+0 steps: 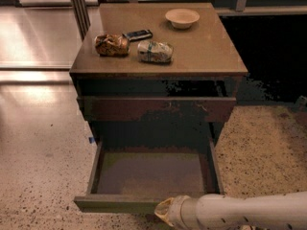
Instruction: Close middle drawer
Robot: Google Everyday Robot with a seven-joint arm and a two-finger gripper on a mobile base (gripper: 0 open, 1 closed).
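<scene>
On the worktop [211,51], a brown snack bag [112,45] is lying at the left, a dark flat device [137,34] just behind it, a pale crinkled packet [154,51] beside it, and a bowl [182,18] is sitting farther right. Below, the middle drawer [120,203] is standing pulled far out. The gripper [164,212] is hovering at its front edge, clenched. The pale arm [249,211] is reaching in from the right.

No readable text; the tool [164,212] sits at the middle drawer [151,174] front
</scene>
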